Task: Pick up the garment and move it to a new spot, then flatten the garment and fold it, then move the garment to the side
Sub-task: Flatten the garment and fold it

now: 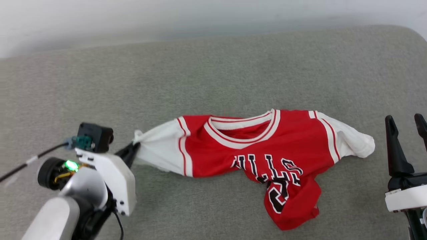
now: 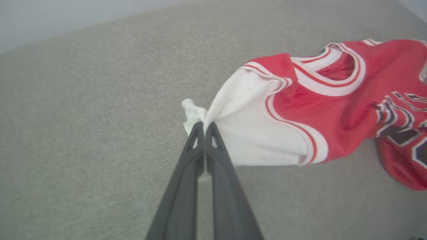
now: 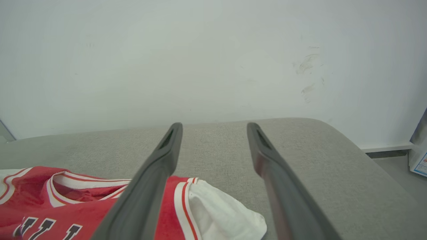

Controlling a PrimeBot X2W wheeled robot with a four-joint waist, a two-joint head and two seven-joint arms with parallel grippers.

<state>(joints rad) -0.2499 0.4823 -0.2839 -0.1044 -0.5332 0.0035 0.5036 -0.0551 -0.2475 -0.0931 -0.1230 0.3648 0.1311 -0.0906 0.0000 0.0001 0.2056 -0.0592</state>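
The garment (image 1: 267,146) is a red jersey with white sleeves, striped trim and black white-outlined letters; it lies crumpled on the grey cushioned surface (image 1: 213,73), collar toward the far side, lower part bunched toward me. My left gripper (image 1: 133,146) is shut on the tip of the garment's left white sleeve (image 2: 253,130); its fingers (image 2: 217,146) pinch the bunched cloth. My right gripper (image 1: 405,123) stands open at the right edge, just right of the other white sleeve (image 3: 220,213) and not touching it. The garment (image 3: 66,206) lies left of those fingers.
The grey cushioned surface stretches wide behind and to the left of the garment. A pale wall (image 3: 213,60) rises behind it. The surface's rounded right corner (image 3: 340,140) drops to a floor with a box (image 3: 420,156) at the far right.
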